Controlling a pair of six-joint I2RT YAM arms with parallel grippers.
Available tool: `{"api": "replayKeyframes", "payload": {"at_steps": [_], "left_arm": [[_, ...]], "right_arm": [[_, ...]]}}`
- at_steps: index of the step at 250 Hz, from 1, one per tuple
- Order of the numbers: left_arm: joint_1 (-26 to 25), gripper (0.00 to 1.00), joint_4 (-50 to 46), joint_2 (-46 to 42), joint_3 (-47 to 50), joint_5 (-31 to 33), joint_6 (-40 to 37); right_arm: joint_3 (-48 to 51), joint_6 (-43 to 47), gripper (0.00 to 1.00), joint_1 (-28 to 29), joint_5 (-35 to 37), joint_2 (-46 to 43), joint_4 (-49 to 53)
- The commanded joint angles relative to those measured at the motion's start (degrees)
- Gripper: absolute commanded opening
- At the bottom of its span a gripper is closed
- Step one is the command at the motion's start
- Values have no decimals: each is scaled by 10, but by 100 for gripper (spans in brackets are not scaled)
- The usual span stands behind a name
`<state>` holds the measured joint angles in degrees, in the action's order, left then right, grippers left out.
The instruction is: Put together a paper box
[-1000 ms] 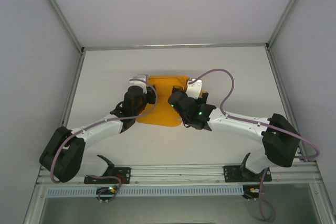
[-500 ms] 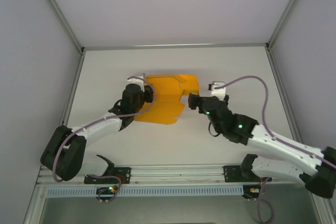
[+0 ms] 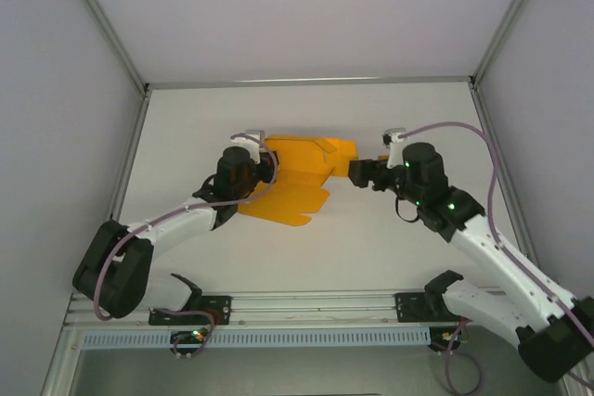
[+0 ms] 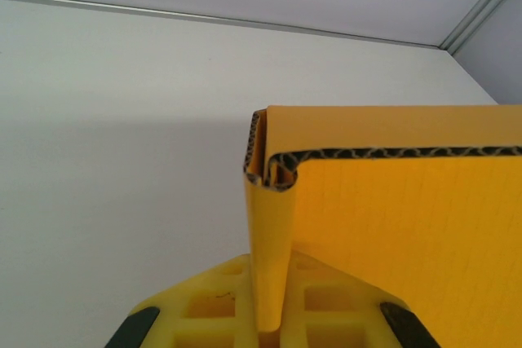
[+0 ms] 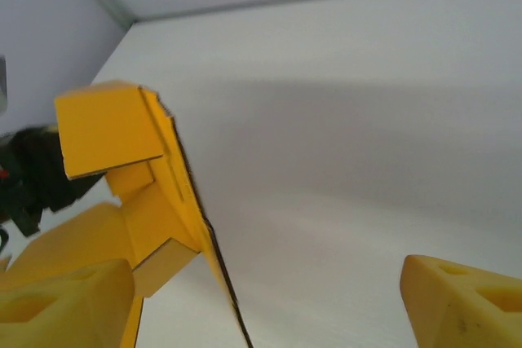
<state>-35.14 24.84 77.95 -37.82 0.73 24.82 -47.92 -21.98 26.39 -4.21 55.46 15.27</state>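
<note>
Paper box (image 4: 391, 226) edge inside left claw (image 4: 270, 315)

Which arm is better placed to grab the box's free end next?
Right: the right gripper, open, faces the paper box at its free end; the left gripper clamps the opposite edge.

white table (image 3: 306, 261), grey walls (image 3: 306, 16), metal frame (image 3: 306, 82)

no legible text, labels, numbers
</note>
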Motion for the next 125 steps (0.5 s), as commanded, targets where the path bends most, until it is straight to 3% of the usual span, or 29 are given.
{"api": "replayKeyframes", "payload": {"at_steps": [1, 22, 61, 89, 125], "left_arm": [[2, 0, 2, 3, -22, -15, -10], [1, 0, 0, 1, -21, -14, -10], [0, 0, -7, 0, -23, -7, -9], [-2, 0, -17, 0, -27, 1, -9], [-4, 0, -23, 0, -29, 11, -8]], "right_arm": [[-49, 20, 73, -1, -52, 60, 29], [-75, 10, 52, -1, -27, 99, 31], [-104, 6, 23, 12, -17, 145, 24], [-132, 7, 9, 39, 46, 172, 63], [-204, 1, 3, 94, 213, 219, 181]]}}
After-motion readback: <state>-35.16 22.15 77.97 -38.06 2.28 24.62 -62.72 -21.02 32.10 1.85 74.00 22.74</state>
